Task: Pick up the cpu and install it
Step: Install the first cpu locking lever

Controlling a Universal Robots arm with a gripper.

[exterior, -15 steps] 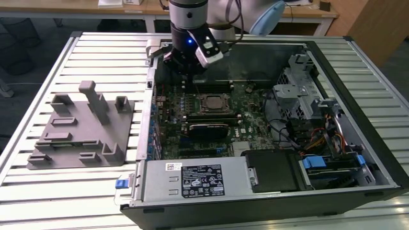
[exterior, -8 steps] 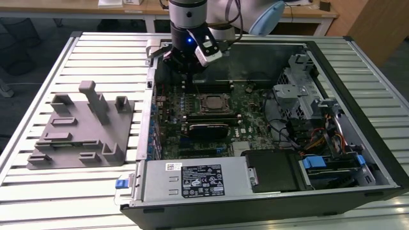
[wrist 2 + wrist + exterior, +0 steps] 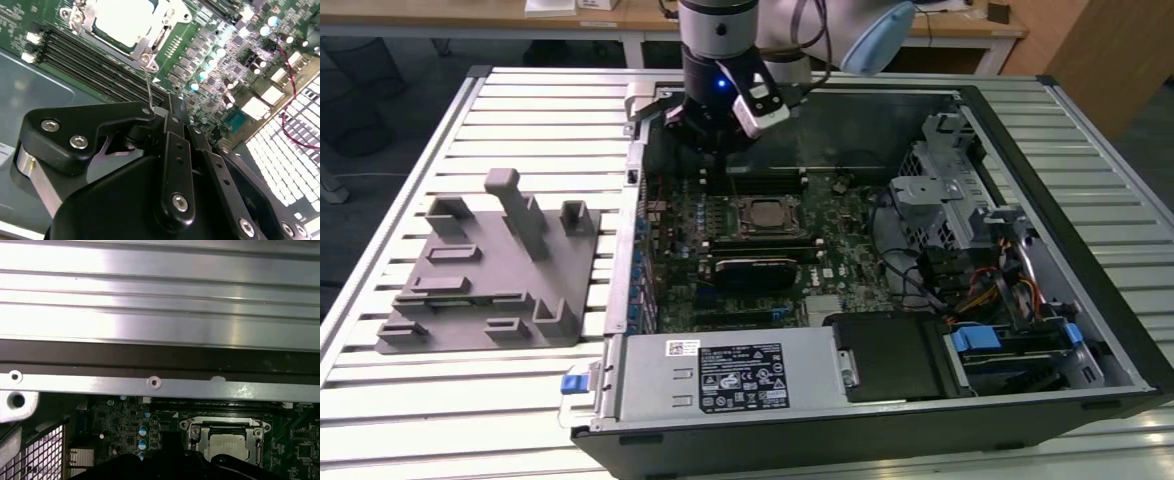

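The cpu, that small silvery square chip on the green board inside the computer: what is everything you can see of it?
The cpu is a small flat square chip with a pale silvery metal top that looks smooth and bright. It lies flat in its socket on the green motherboard, framed by a metal retention bracket with screws at its corners, beside the dark memory slots. The black gripper hangs apart from it, beyond those slots, not touching it.
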